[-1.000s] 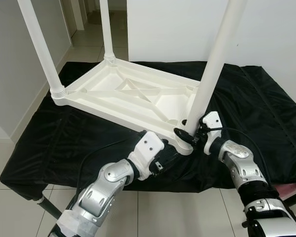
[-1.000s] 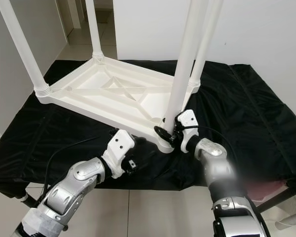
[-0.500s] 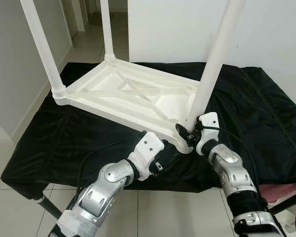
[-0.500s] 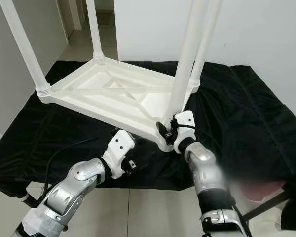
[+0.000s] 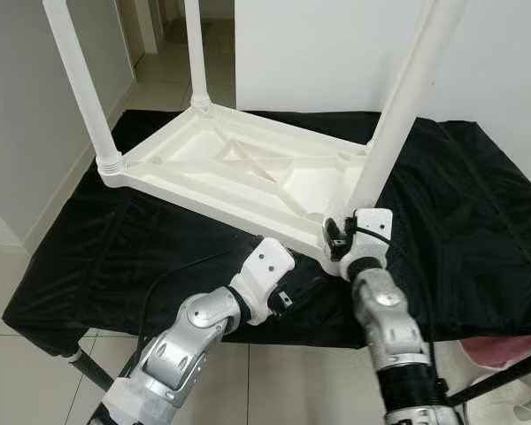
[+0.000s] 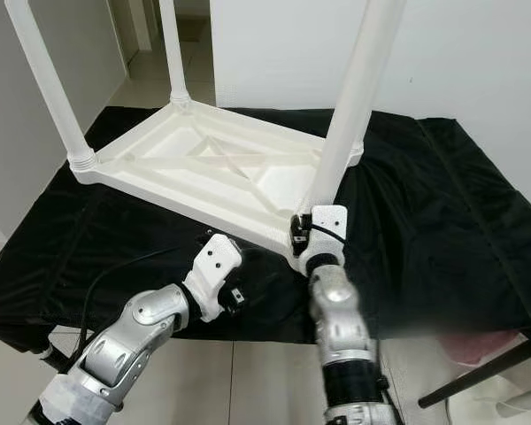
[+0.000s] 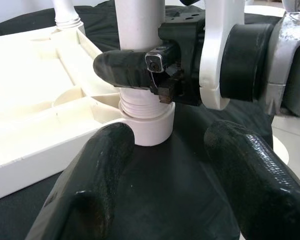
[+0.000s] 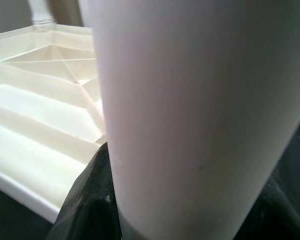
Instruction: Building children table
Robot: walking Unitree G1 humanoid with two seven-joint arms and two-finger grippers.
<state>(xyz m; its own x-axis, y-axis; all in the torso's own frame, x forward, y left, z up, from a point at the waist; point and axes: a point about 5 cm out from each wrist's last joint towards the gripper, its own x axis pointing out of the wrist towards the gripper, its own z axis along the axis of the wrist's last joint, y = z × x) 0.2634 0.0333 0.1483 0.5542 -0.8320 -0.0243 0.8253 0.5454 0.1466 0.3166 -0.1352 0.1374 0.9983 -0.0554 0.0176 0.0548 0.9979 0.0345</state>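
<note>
a black cloth (image 5: 478, 221) covers the work surface, and on it lies the white table top (image 5: 248, 173), upside down, ribs showing. four legs stand up from its corners ahead of the grippers: a far left leg (image 5: 81, 84), two back legs (image 5: 195, 53), and the near leg (image 5: 405, 106) rising from the corner socket (image 7: 146, 125) closest to the robot. the right gripper (image 5: 341, 235) is at the base of that near leg, its fingers (image 7: 122, 67) clamped around the leg just above the threaded collar (the right wrist view has the leg pressed right up against the lens). the left gripper (image 7: 165, 175) hovers just short of the same corner, low over the cloth, its two fingers (image 7: 90, 180) spread apart and holding nothing, the socket straight ahead between them.
</note>
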